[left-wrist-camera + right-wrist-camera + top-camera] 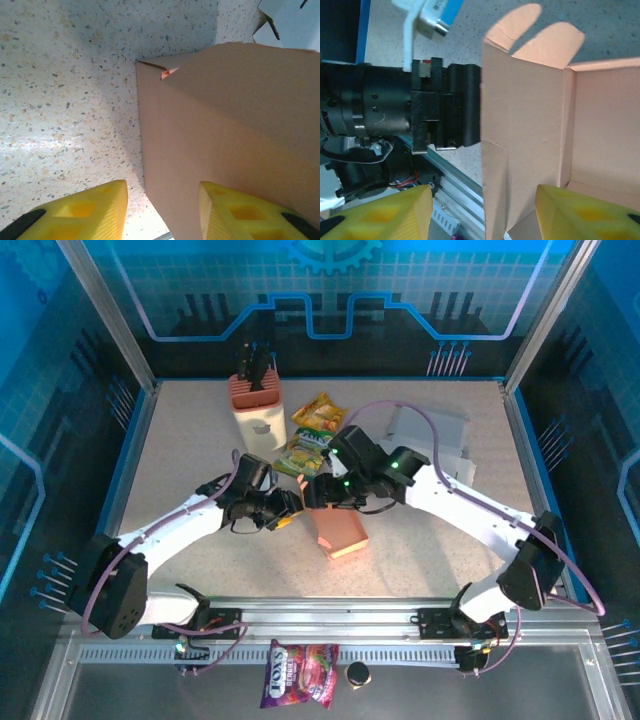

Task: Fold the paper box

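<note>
Near the middle of the table [180,460], a little toward its near edge, the paper box [341,532] stands partly formed. Its side walls are raised and meet at creased corners, so the body appears erected. The top is open, and two rounded flaps [520,22] stand straight up, not yet tucked. Folding these in and closing the lid appears to be what remains.

The left gripper [287,508] sits against the box's left side. Its yellow fingers [90,210] are partly spread astride a corner edge, with bare table showing between one finger and the wall, so no firm hold is evident.

The right gripper [313,492] comes from the right side. Its jaws are parted around one upright wall with a clear gap on the outer side, gripping nothing.
</note>
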Motion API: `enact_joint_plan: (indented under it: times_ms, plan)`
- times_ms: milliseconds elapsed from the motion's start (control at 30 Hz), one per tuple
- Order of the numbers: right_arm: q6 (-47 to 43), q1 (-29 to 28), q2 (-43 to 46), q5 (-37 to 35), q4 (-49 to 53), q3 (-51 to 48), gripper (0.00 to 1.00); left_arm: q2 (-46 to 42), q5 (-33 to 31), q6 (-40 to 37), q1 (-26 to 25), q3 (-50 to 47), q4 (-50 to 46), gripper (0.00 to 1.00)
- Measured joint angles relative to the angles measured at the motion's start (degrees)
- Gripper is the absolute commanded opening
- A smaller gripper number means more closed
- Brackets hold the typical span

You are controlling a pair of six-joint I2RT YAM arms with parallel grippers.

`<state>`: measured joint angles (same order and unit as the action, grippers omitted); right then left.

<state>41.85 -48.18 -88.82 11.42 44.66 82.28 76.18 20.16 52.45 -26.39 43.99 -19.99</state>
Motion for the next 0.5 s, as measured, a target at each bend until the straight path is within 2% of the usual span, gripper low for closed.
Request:
enact_joint_plan:
  times_ms: [333,400,500]
  plan:
    - [-4.9,-0.8,-6.9,-0.3,4.3,4.4,0.41,1.7,-0.4,0.1,-0.8,0.7,1.3,0.42]
    - [-4.9,-1.0,-7.4,-0.3,4.5,4.5,0.35,1.8,-0.4,0.1,-0.9,0.7,1.3,0.42]
    - [-4.3,-1.1,-7.8,-0.4,4.9,4.9,0.19,1.9,-0.6,0.1,-1.0,0.9,1.3,0.42]
